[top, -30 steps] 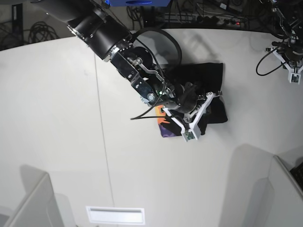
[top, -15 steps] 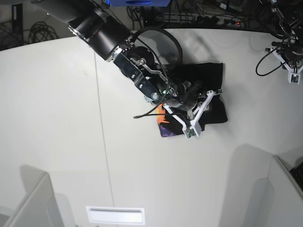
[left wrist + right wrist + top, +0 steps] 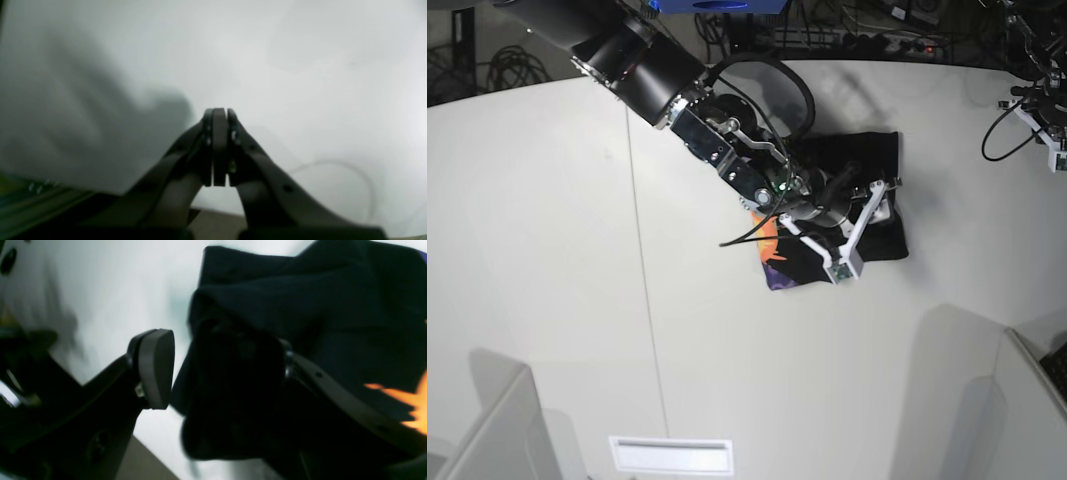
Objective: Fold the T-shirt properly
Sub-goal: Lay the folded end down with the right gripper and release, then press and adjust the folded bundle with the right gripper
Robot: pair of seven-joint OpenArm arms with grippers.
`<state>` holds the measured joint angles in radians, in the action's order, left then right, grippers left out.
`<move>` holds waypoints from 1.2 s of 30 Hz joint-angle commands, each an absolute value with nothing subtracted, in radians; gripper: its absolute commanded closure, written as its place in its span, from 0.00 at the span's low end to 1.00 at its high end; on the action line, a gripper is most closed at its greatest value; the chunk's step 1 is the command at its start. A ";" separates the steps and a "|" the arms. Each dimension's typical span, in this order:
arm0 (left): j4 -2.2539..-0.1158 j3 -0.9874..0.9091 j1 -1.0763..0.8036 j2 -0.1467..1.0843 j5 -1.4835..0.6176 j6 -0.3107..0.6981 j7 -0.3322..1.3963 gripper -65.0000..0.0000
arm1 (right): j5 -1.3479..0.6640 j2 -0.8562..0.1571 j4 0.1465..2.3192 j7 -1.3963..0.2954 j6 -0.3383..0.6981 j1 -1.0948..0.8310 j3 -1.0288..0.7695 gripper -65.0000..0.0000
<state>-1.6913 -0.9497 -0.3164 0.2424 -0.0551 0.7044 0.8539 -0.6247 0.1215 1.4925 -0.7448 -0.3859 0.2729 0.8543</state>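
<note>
The black T-shirt (image 3: 872, 160) lies bunched at the middle of the white table (image 3: 547, 250), with its purple and orange print (image 3: 777, 262) showing at the lower left edge. My right gripper (image 3: 865, 227) is in the air above the shirt with its jaws spread. In the right wrist view (image 3: 220, 366) a thick fold of the black T-shirt (image 3: 267, 300) shows between the fingers and lies below the right one; the left pad (image 3: 155, 368) stands just clear of it. My left gripper (image 3: 1054, 148) is far off at the table's right edge, shut and empty (image 3: 219, 113).
A black cable (image 3: 747, 235) loops from the right arm over the table beside the shirt. Grey partitions stand at the lower left (image 3: 487, 430) and lower right (image 3: 1017, 420). A white slotted plate (image 3: 670, 455) lies at the front edge. Cables and gear crowd the back edge.
My right gripper has swung a little up and to the right over the shirt, jaws now spread. The left arm has drifted right, toward the frame's edge.
</note>
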 commanded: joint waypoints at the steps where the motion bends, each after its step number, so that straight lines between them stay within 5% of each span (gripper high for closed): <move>1: -1.705 -0.977 -0.318 0.266 -0.058 0.698 0.843 1.00 | -0.631 0.136 1.529 -0.727 -0.380 0.297 0.852 0.43; 4: -1.705 -1.040 -0.320 0.268 -0.058 0.698 0.843 1.00 | -0.631 0.091 1.561 -0.731 -0.381 0.318 0.852 0.60; 7: -1.704 -1.090 -0.321 0.268 -0.051 0.698 0.843 1.00 | -0.631 0.048 1.577 -0.733 -0.381 0.331 0.852 0.99; 23: -1.627 -1.112 -0.328 0.286 -0.056 0.698 0.843 1.00 | -0.631 -0.024 1.547 -0.733 -0.381 0.298 0.865 1.00; 36: -1.632 -1.110 -0.326 0.286 -0.056 0.698 0.843 1.00 | -0.631 0.084 1.529 -0.740 -0.374 0.326 1.099 1.00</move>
